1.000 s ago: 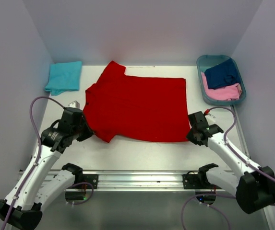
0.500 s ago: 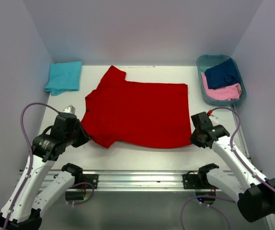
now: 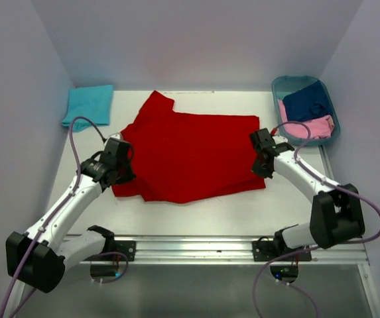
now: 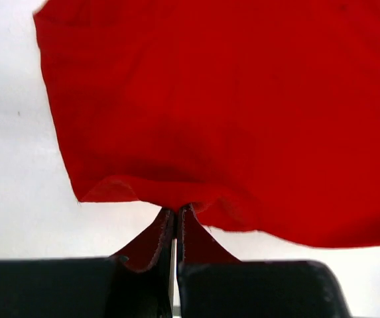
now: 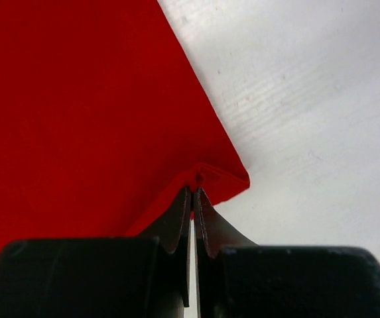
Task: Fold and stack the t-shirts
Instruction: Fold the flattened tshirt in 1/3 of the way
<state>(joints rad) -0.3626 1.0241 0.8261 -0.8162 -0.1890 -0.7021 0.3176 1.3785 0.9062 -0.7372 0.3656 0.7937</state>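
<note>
Two hands point(image 4: 176, 218) point(image 5: 194, 189) pinch red tee point(image 3: 190, 152); turquoise tee point(image 3: 89, 105), navy tee point(image 3: 307, 101), pink tee point(image 3: 309, 127).

Bright and even, lit softly from above — barely a shadow on the white table point(image 3: 209, 212), no glare. Sharp overhead; close up, blurred at the left gripper's fingers point(image 4: 151, 242), soft across the red t-shirt point(image 4: 243, 99).

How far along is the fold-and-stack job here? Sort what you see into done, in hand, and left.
Done: the turquoise t-shirt lies folded at the far left corner of the table. In hand: the red t-shirt, its near edge pinched by the left gripper and right gripper, both shut, and doubled over. Left: finishing that fold, then the navy t-shirt and pink t-shirt, heaped in the basket, and stacking.
</note>
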